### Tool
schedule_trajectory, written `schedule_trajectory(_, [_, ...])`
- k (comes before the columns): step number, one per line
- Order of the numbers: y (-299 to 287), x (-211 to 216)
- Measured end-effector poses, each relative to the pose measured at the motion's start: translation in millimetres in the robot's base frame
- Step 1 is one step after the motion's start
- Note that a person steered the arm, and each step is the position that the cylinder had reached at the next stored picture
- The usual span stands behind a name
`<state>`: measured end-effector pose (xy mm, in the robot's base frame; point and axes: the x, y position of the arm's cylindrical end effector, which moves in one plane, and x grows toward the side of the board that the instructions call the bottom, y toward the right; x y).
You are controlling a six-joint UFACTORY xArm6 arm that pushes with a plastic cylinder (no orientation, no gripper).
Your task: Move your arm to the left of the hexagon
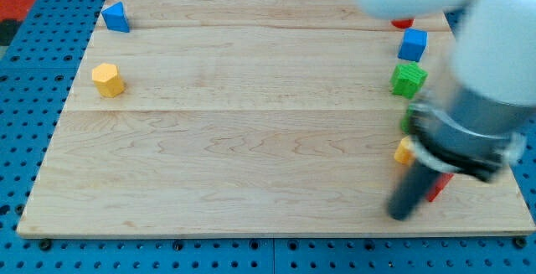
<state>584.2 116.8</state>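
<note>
My tip (402, 215) sat at the board's lower right, holding nothing.

It was a bare rod with nothing to open. A red block (439, 187) and an orange block (404, 151) lay just beside it, green star (409, 80) and blue cube (412, 44) above, and the yellow hexagon (108, 80) far to its left, a blue block (115, 17) beyond that.

White arm shell, grey collar with black band, dark rod (blurred) ending in my tip (401, 216).
</note>
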Motion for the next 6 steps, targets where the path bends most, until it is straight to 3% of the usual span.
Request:
schedule_trajectory(2, [-245, -139])
schedule_trajectory(3, [-299, -150])
schedule_trajectory(4, [-306, -102])
schedule_trajectory(5, [-390, -98])
schedule_trajectory(6, [-421, -107])
